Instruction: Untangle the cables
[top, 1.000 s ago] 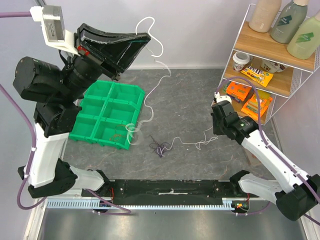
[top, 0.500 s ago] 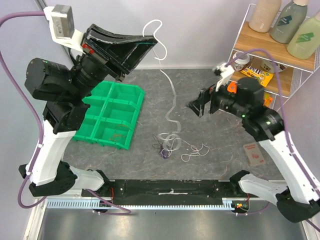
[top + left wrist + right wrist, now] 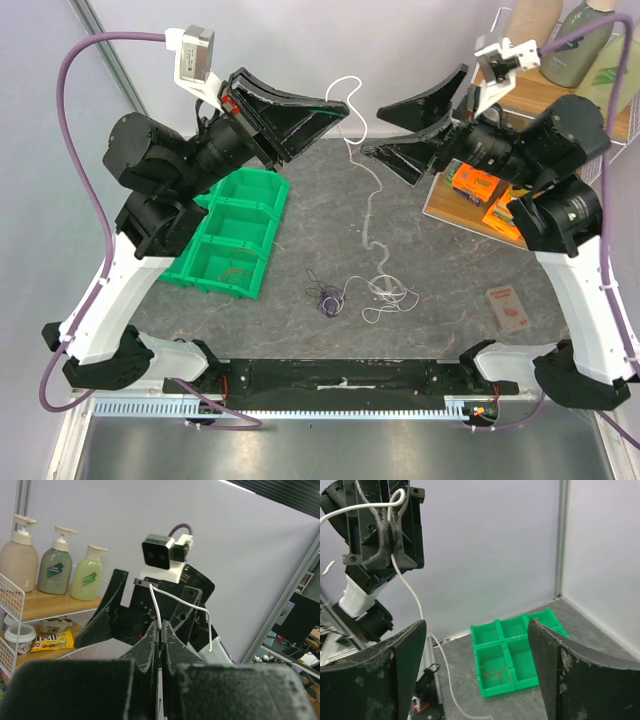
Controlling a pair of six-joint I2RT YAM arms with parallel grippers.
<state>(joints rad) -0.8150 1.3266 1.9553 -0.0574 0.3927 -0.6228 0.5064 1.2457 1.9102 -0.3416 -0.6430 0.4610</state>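
Two grippers hover high. The left gripper (image 3: pixel 338 106) pinches the white cable (image 3: pixel 368 200), which trails down beside the purple-dark clump (image 3: pixel 322 298) on the table (image 3: pixel 450 290). The right gripper (image 3: pixel 378 131) stands spread and empty. Risk: an upward pull could cinch the clump, or the thin cable could slip free.

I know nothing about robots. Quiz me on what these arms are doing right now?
1. True or false: the left gripper is shut on the white cable.
2. The right gripper is: A) open, holding nothing; B) shut on a bottle; C) resting on the tabletop.
3. Fill in: the purple cable lies in a small clump on the ___.

Key: 1 true; 2 A; 3 table.
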